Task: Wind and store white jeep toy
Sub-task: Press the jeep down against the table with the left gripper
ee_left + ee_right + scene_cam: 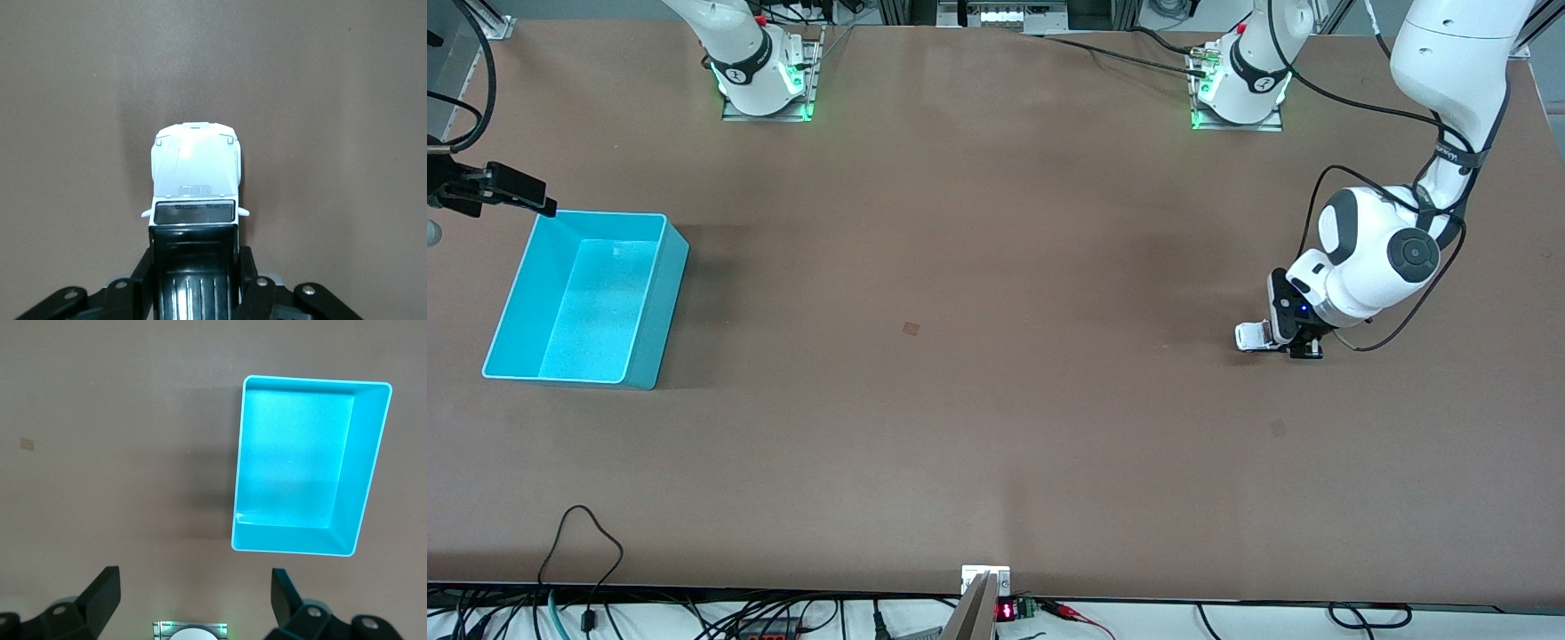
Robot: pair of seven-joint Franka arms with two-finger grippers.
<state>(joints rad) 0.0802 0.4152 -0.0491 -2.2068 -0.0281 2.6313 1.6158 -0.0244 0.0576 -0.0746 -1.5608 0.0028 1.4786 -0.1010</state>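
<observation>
Left hand [193, 283] clenched on the small, light, stiff white plastic jeep toy [1254, 335] near the tabletop's left-arm edge, fingers pinching its smooth, slippery sides; right hand [193, 593] released, waiting.

Both arms are glossy white with rounded shells, standing on metal base plates lit green at the edges. The left arm carries dark round joint caps, a black band with lettering, and black cables looping along it. Its left gripper [1303, 348] is black with a small blue light; the wrist views show black fingers [143, 283] with silver screws
</observation>
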